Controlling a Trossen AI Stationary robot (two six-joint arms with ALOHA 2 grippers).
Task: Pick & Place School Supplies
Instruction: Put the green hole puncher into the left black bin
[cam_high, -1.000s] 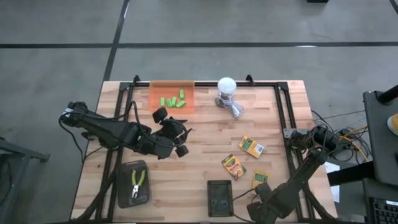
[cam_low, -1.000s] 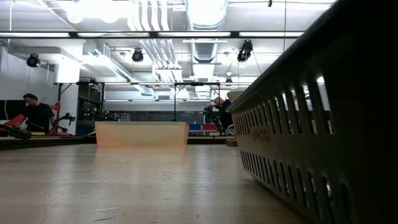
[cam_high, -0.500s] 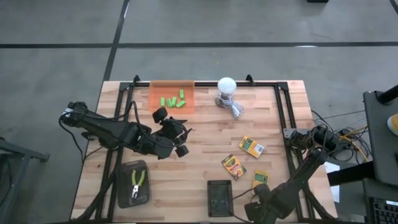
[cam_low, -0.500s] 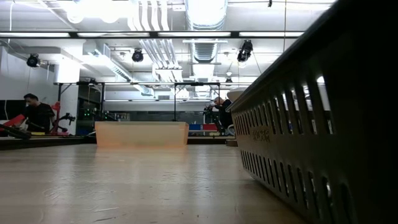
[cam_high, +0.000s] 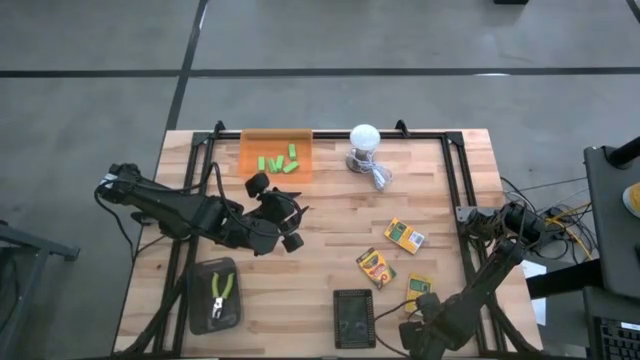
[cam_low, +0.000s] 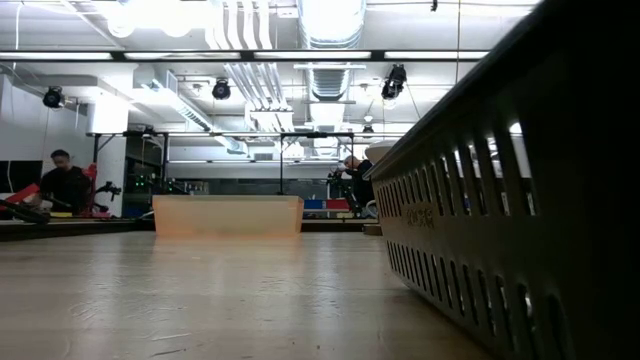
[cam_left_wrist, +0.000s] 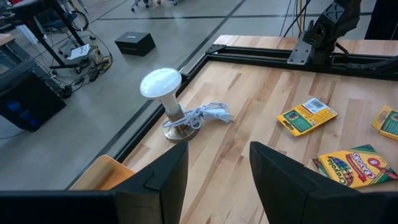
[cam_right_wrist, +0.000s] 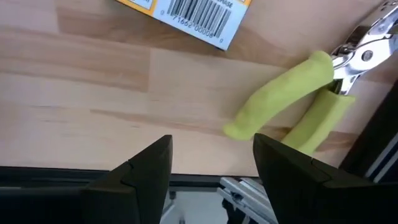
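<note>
My right claw (cam_right_wrist: 211, 168) gapes empty just short of the green-handled pliers (cam_right_wrist: 298, 99); closing off-centre could skid them sideways.

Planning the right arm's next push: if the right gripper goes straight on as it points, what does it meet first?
Probably the yellow-green-handled plier-like tool, lying on the wooden table just ahead of the open right gripper; depth is uncertain.

Green blocks (cam_high: 279, 161) in orange tray (cam_high: 250, 143)
</note>
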